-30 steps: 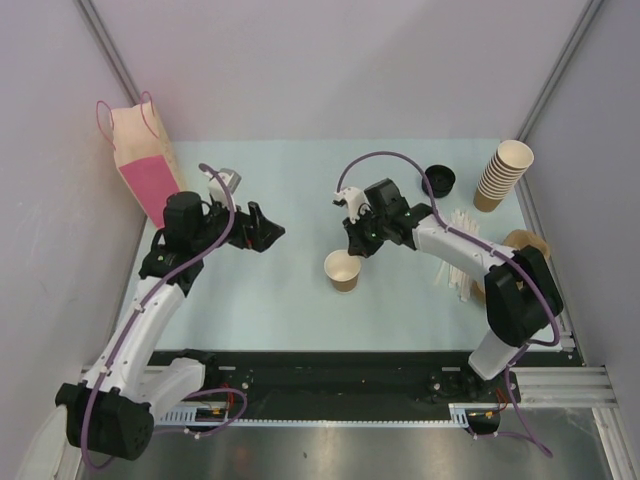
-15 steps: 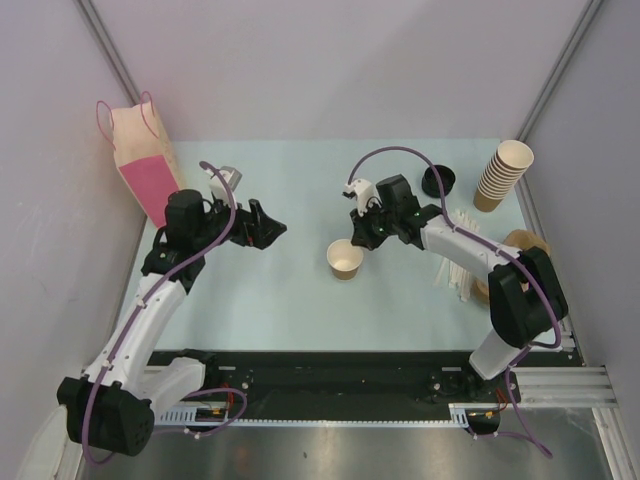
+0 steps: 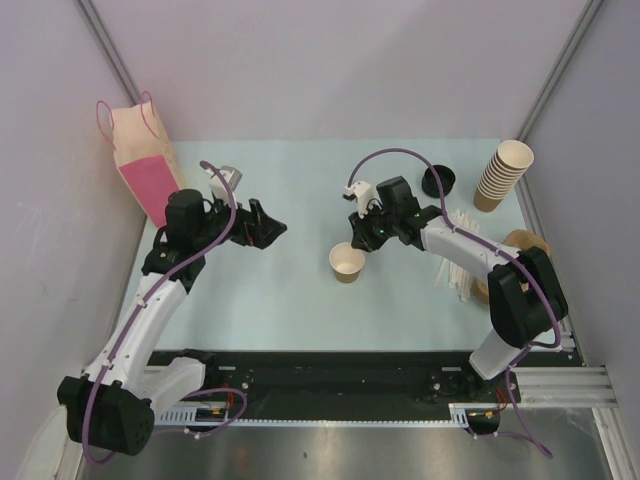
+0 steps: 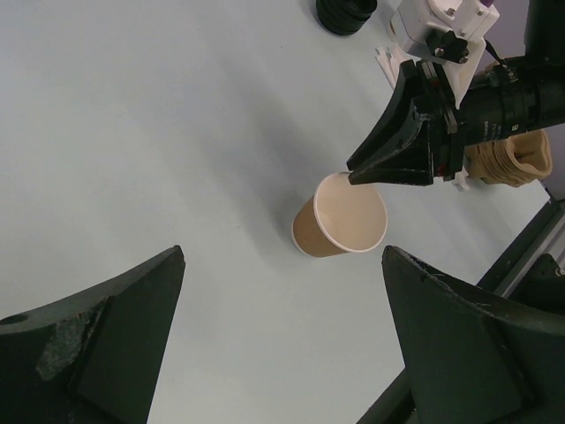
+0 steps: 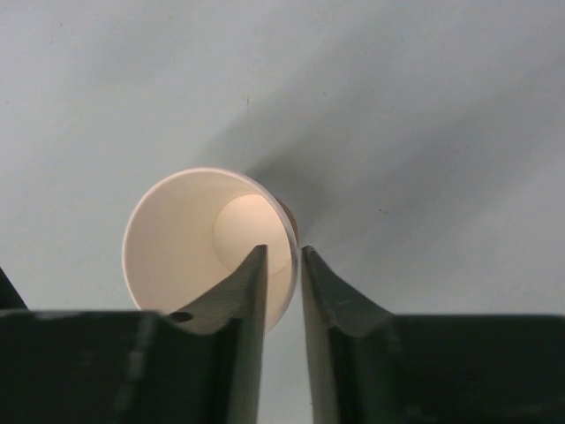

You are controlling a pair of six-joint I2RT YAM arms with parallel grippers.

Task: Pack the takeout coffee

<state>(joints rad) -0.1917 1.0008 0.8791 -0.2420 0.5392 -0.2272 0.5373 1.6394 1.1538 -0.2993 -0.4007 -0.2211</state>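
No lidded cup shows. A lidless tan paper cup [image 3: 347,262] stands on the pale mat at the middle; it also shows in the left wrist view [image 4: 340,221] and the right wrist view [image 5: 194,238]. My right gripper [image 3: 362,243] is closed to a narrow gap over the cup's far rim, one finger inside and one outside [image 5: 282,250], its tips at the rim [image 4: 351,179]. A stack of round black lids stands apart at the back right. My left gripper [image 3: 272,230] is open and empty, left of the cup [image 4: 282,256].
A stack of lidless tan cups [image 3: 503,173] stands at the back right. A brown pulp carrier [image 3: 525,245] and white sticks [image 3: 458,262] lie at the right edge. A paper bag with a pink panel [image 3: 145,160] stands at the back left.
My right gripper has shifted slightly back and right, and the cup has moved the same way with it. In the last half second almost nothing moved. The left arm is still.
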